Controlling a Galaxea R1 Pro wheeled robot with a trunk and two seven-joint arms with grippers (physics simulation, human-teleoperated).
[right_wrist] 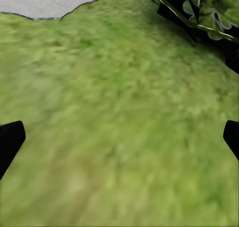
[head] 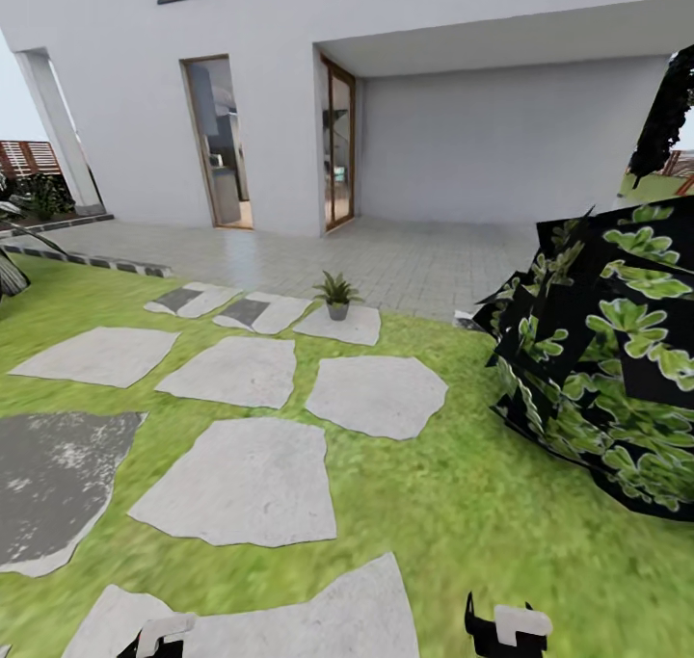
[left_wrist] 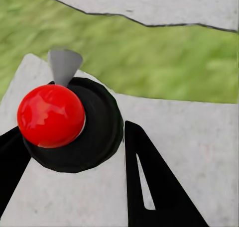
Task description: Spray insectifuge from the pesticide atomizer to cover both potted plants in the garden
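Looking over the garden lawn [head: 463, 504], the robot appears to be still travelling: the pesticide atomizer is in the left gripper, so the pick-up step is done, and no whitish specks of spray are visible anywhere.

Farthest left, the left gripper [head: 159, 636] sits low at the edge of the head view above a grey stepping stone [head: 246, 485]. In the left wrist view its dark fingers [left_wrist: 159, 187] hold the atomizer between them, a black round part topped by a glossy red ball [left_wrist: 50, 116], over pale stone.

Further right and well ahead of both jaws, a small thin-leaved plant in a grey pot [head: 336, 297] stands on a far stone near the tiled patio [head: 405, 253]. It looks spiky, and it is probably one of the two potted plants to be sprayed.

The right gripper [head: 506, 629] hangs over bare grass; its fingertips [right_wrist: 10, 140] sit far apart, holding nothing. Just ahead and to the right of those jaws rises the big dark-leaved bush [head: 607, 359].

The next move likely calls for driving on toward the potted plant with the held sprayer.
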